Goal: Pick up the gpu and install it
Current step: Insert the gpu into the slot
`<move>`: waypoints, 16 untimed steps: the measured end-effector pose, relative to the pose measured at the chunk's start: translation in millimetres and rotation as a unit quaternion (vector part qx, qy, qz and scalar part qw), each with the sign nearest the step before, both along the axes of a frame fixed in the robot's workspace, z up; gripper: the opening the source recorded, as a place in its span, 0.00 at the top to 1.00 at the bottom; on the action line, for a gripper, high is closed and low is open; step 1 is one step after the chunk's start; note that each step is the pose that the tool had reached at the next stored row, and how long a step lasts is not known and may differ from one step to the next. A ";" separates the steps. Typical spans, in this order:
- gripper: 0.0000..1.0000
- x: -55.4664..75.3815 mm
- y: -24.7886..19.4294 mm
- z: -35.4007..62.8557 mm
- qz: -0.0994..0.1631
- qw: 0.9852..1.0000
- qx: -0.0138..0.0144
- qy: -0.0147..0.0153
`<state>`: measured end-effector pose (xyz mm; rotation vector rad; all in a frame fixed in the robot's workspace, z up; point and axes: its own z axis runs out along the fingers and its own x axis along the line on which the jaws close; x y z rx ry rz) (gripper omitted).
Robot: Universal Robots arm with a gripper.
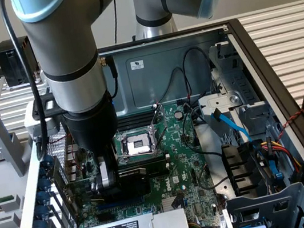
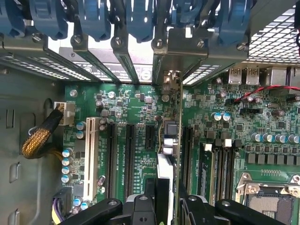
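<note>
Arm reaches down into the open PC case, wrist vertical, gripper low over the motherboard near the expansion slots, on the exterior view's left of the CPU socket.

Wrist view: the gpu is seen edge-on, a thin card standing upright between the fingers, long axis running straight away from the fingers toward the rear bracket openings of the case. Its silver bracket end sits at the slot covers; the board edge lies parallel w/ the black PCIe slots, apparently directly over one, just beside the neighbouring slots.

Fingers part-closed, clamped on the card's near edge, one either side. Can't tell if the card edge is seated in the slot or hovering just above it.
</note>
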<state>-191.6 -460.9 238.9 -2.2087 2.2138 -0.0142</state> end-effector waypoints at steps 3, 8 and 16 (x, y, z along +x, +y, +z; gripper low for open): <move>0.73 0.0 0.0 -0.5 0.001 1.000 0.000 0.000; 0.73 0.0 0.0 -1.0 0.002 1.000 0.000 0.000; 0.73 0.0 0.0 -2.6 0.002 1.000 0.000 0.000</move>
